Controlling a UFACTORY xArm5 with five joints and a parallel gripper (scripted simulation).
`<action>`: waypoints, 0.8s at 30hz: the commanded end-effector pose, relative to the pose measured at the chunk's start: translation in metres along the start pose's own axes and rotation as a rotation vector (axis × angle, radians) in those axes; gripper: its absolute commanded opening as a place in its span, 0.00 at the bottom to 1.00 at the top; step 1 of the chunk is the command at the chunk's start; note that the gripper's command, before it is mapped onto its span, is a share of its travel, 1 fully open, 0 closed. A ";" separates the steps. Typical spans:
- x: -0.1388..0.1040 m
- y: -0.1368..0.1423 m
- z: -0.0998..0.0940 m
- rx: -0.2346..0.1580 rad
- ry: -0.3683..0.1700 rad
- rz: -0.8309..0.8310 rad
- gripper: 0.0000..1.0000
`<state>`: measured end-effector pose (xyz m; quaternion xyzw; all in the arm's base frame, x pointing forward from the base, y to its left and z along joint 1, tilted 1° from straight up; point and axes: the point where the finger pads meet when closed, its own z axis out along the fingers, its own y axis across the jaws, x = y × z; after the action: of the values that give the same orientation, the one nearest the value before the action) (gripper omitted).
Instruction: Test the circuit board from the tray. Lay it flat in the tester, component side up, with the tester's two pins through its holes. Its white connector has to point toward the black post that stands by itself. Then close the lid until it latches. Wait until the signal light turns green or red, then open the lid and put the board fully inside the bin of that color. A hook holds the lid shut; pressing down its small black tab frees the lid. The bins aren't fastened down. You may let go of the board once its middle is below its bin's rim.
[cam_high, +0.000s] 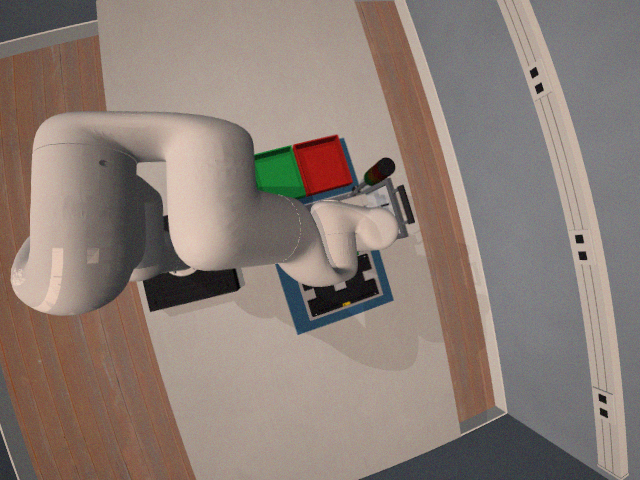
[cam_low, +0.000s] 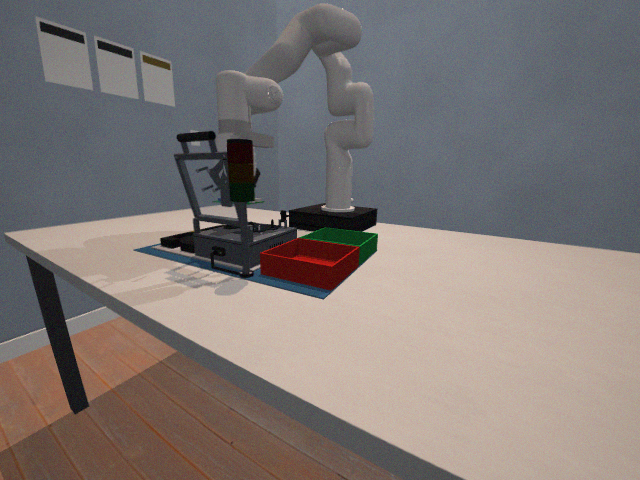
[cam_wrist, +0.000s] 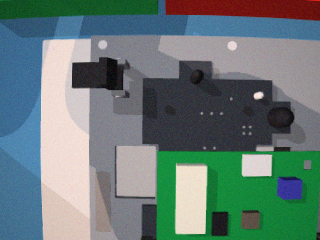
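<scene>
The green circuit board (cam_wrist: 235, 195) fills the lower right of the wrist view, component side up, with a long white connector (cam_wrist: 191, 198) and a blue part (cam_wrist: 290, 188). My gripper (cam_low: 225, 198) is shut on the board and holds it above the tester (cam_low: 242, 242) (cam_wrist: 125, 165); the fingers are out of the wrist view. The board overlaps the near edge of the dark nest (cam_wrist: 210, 115). A white pin (cam_wrist: 258, 95), a dark pin (cam_wrist: 196, 76) and a lone black post (cam_wrist: 280, 117) stand in the nest. The lid (cam_low: 199, 175) (cam_high: 398, 204) stands open. The signal light (cam_low: 240, 170) (cam_high: 379, 170) looks unlit.
The red bin (cam_high: 323, 165) (cam_low: 310, 260) and green bin (cam_high: 279, 175) (cam_low: 343, 238) stand side by side beyond the tester on the blue mat (cam_high: 294, 310). The black tray (cam_high: 341, 297) lies empty on the other side. A black tab block (cam_wrist: 95, 75) sits at the tester's left.
</scene>
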<state>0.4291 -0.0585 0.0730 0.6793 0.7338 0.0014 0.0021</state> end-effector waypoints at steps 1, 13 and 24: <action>0.017 -0.003 -0.003 -0.005 -0.001 0.000 0.79; 0.033 -0.007 -0.005 -0.006 0.000 0.000 0.79; 0.033 -0.007 -0.005 -0.006 0.000 0.000 0.79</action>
<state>0.4183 -0.0258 0.0762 0.6795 0.7337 0.0022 0.0027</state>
